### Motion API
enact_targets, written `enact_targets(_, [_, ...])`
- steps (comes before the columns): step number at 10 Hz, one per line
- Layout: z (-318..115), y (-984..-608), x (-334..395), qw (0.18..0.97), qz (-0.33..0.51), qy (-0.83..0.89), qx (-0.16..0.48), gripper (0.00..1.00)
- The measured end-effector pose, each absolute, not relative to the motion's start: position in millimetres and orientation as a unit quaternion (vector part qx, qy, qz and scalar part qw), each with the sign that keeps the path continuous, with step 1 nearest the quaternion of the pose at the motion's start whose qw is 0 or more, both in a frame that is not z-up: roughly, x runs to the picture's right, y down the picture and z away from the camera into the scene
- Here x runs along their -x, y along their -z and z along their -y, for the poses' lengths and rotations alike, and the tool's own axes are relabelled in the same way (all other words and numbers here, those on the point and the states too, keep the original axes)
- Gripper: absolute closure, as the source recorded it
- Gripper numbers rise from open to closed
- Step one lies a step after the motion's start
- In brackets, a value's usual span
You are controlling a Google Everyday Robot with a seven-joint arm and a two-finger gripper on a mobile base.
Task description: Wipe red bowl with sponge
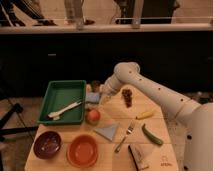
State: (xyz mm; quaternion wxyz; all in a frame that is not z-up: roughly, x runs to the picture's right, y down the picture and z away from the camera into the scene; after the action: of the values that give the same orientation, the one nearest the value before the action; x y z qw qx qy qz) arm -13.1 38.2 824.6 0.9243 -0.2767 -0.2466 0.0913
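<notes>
The red bowl (82, 150) sits at the table's front edge, left of middle, orange-red and empty. The light blue sponge (91, 97) lies further back, just right of the green tray. My white arm reaches in from the right and bends down, so that the gripper (99, 98) sits at the sponge's right edge, shut on it. The sponge rests low at the table surface, well behind the red bowl.
A green tray (48, 99) holds a white utensil (65, 109). A dark maroon bowl (47, 144) stands left of the red bowl. An orange fruit (92, 116), grey-blue cloth (108, 131), fork (125, 135), green vegetable (151, 135), yellow piece (145, 115), dark grapes (127, 96) and brown block (138, 156) lie around.
</notes>
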Motion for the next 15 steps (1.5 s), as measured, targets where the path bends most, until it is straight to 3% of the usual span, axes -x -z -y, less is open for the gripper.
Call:
enact_targets(5, [-26.9, -776.4, 17.3, 0.934, 0.276, -0.034, 0.226, 1.00])
enact_targets(11, [-80.8, -693.0, 34.9, 0.934, 0.301, 0.047, 0.185, 1.00])
enact_targets(15, [-93.8, -683.2, 40.7, 0.932, 0.305, 0.055, 0.186, 1.00])
